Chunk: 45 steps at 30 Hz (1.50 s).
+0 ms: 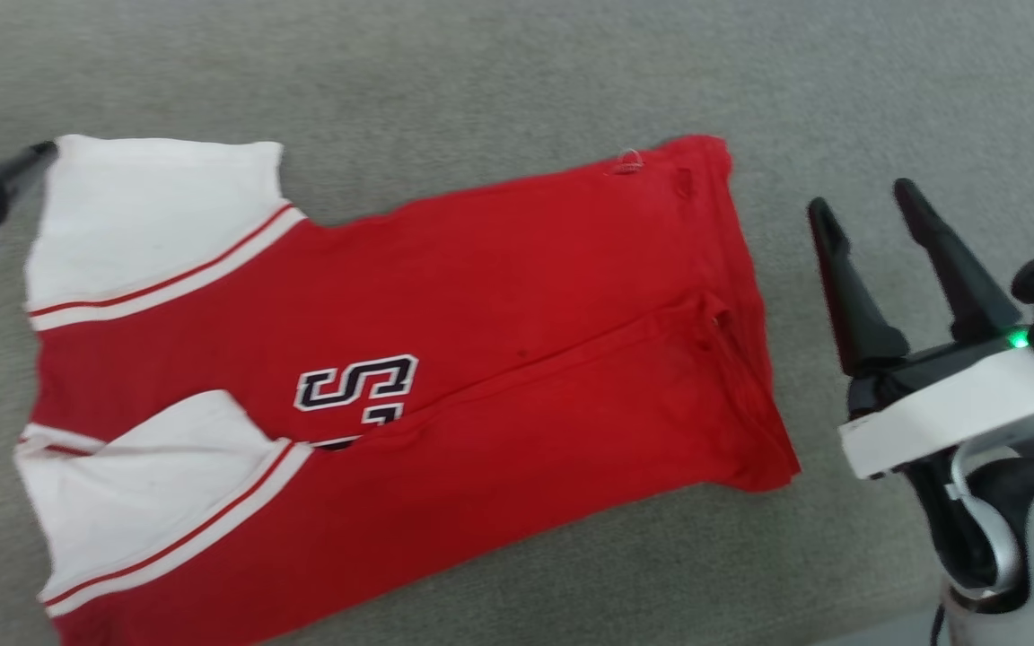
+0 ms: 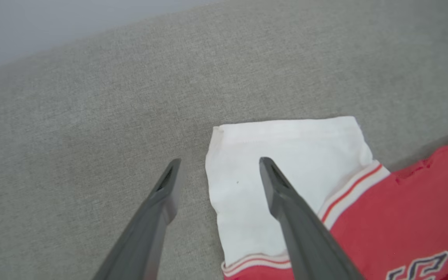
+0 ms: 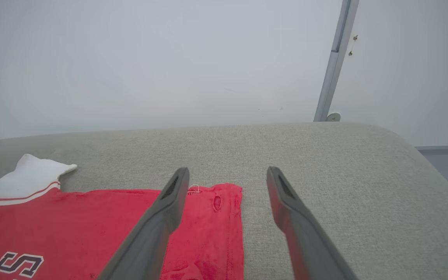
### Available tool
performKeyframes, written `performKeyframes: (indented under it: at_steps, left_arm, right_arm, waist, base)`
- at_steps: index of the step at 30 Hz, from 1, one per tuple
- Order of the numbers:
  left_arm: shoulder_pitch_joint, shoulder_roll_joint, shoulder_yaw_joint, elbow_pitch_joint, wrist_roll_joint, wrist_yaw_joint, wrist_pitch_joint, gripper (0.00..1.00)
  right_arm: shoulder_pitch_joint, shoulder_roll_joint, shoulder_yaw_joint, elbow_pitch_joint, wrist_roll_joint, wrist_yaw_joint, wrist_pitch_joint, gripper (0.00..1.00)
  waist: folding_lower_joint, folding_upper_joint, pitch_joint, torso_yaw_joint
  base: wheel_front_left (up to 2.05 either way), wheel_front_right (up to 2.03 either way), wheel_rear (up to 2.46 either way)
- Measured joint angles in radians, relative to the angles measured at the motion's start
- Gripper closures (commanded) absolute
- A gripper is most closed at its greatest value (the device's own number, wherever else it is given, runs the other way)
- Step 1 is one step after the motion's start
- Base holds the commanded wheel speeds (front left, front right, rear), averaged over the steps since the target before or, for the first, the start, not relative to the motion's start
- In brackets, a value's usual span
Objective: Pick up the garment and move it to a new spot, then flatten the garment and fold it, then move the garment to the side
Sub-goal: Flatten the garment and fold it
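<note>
- Thin bright-red sports jersey with white sleeves and red-and-white striped trim (image 1: 481, 359): laid across centre and left of head view on grey woven upholstered surface (image 1: 481, 72).
- Black-and-white outlined print read as "S" at centre-left. The rest is tucked under a lengthwise fold.
- Hem at right of frame, sleeves at left. Bare grey surface noted above and right of the hem.
- Right gripper (image 1: 863, 202): seen at right, near the hem but apart from it. Fingers spread wide, nothing between.
- Left gripper (image 2: 220, 163): spread wide and empty. One finger seen over the white sleeve, the other over bare surface.
- Right wrist view adds the surface's rounded far edge, a pale wall (image 3: 169, 58), a grey upright post (image 3: 335, 62) and small holes by the hem corner.
</note>
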Motion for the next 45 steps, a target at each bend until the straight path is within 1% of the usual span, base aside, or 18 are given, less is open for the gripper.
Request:
performKeyframes:
  at_steps: [3, 6, 9, 14, 15, 16, 18, 19, 22, 30, 34, 37, 38, 39, 40, 45]
  left_arm:
    - [-0.031, -0.020, -0.008, 0.088, 0.010, -0.020, 0.008, 0.00]
    - [-0.059, -0.039, -0.019, 0.169, 0.017, -0.031, 0.024, 0.00]
    - [-0.076, -0.061, -0.036, 0.248, 0.021, -0.036, 0.054, 0.00]
    - [-0.129, -0.090, -0.050, 0.332, 0.022, -0.024, 0.130, 0.00]
    - [-0.136, -0.098, -0.051, 0.342, 0.020, -0.021, 0.144, 0.40]
    - [-0.144, -0.106, -0.050, 0.350, 0.014, -0.020, 0.160, 1.00]
    - [-0.155, -0.113, -0.050, 0.359, 0.010, -0.019, 0.171, 1.00]
    - [-0.158, -0.116, -0.050, 0.360, 0.010, -0.022, 0.170, 1.00]
    - [-0.169, -0.141, -0.053, 0.363, 0.010, -0.027, 0.165, 1.00]
    - [-0.207, -0.202, -0.066, 0.380, 0.021, -0.047, 0.140, 1.00]
    - [-0.225, -0.232, -0.070, 0.396, 0.023, -0.064, 0.119, 1.00]
    - [-0.233, -0.253, -0.072, 0.410, 0.032, -0.073, 0.109, 1.00]
    - [-0.236, -0.259, -0.074, 0.416, 0.033, -0.075, 0.105, 1.00]
    - [-0.238, -0.267, -0.074, 0.421, 0.034, -0.078, 0.100, 1.00]
    - [-0.240, -0.273, -0.074, 0.427, 0.034, -0.082, 0.093, 1.00]
    - [-0.244, -0.302, -0.076, 0.446, 0.041, -0.105, 0.045, 1.00]
  right_arm:
    - [-0.008, 0.009, 0.027, 0.016, 0.004, 0.000, -0.011, 0.00]
    - [-0.018, 0.008, 0.050, 0.027, 0.014, 0.000, -0.008, 0.00]
    - [-0.028, -0.006, 0.069, 0.043, 0.023, 0.000, 0.009, 0.00]
    - [-0.069, -0.028, 0.093, 0.071, 0.044, 0.000, 0.048, 0.00]
    - [-0.081, -0.030, 0.095, 0.080, 0.056, 0.000, 0.062, 0.00]
    - [-0.096, -0.030, 0.098, 0.090, 0.069, 0.000, 0.079, 0.00]
    - [-0.135, -0.049, 0.123, 0.117, 0.075, 0.000, 0.118, 0.00]
    - [-0.161, -0.046, 0.122, 0.136, 0.091, 0.000, 0.134, 0.00]
    - [-0.244, -0.066, 0.131, 0.201, 0.105, 0.000, 0.199, 0.00]
    - [-0.463, -0.118, 0.145, 0.448, 0.133, 0.000, 0.392, 0.00]
    - [-0.535, -0.131, 0.178, 0.568, 0.149, 0.000, 0.476, 0.00]
    - [-0.579, -0.130, 0.215, 0.637, 0.188, 0.000, 0.524, 0.00]
    - [-0.593, -0.137, 0.234, 0.654, 0.196, 0.000, 0.547, 0.15]
    - [-0.604, -0.147, 0.257, 0.663, 0.202, -0.002, 0.563, 0.86]
    - [-0.614, -0.155, 0.268, 0.671, 0.216, -0.002, 0.568, 1.00]
    - [-0.630, -0.184, 0.295, 0.689, 0.250, 0.000, 0.525, 1.00]
  waist:
    - [0.0000, 0.0000, 0.021, -0.025]
    - [0.0000, 0.0000, 0.043, -0.045]
    - [0.0000, -0.0001, 0.063, -0.059]
    - [0.0000, 0.0000, 0.087, -0.069]
    - [-0.0001, 0.0001, 0.091, -0.069]
    - [0.0000, 0.0001, 0.093, -0.068]
    - [0.0000, 0.0000, 0.099, -0.066]
    - [0.0000, 0.0000, 0.103, -0.064]
    - [0.0000, 0.0001, 0.110, -0.053]
    - [0.0000, 0.0000, 0.120, -0.002]
    - [0.0000, 0.0000, 0.124, 0.025]
    - [0.0000, 0.0000, 0.126, 0.039]
    - [0.0000, 0.0000, 0.126, 0.043]
    - [0.0000, 0.0000, 0.125, 0.047]
    - [0.0000, 0.0000, 0.125, 0.051]
    - [0.0000, 0.0000, 0.109, 0.067]
  base:
    - [0.00, 0.00, 0.00]
    - [0.00, 0.00, 0.00]
    - [0.00, 0.00, 0.00]
    - [0.00, 0.00, 0.00]
    - [0.00, 0.00, 0.00]
    - [0.00, 0.00, 0.00]
    - [0.00, 0.00, 0.00]
    - [0.00, 0.00, 0.00]
    - [0.00, 0.00, 0.00]
    - [0.00, 0.00, 0.00]
    - [0.00, 0.00, 0.00]
    - [0.00, 0.00, 0.00]
    - [0.00, 0.00, 0.00]
    - [0.00, 0.00, 0.00]
    - [0.00, 0.00, 0.00]
    - [0.00, 0.00, 0.00]
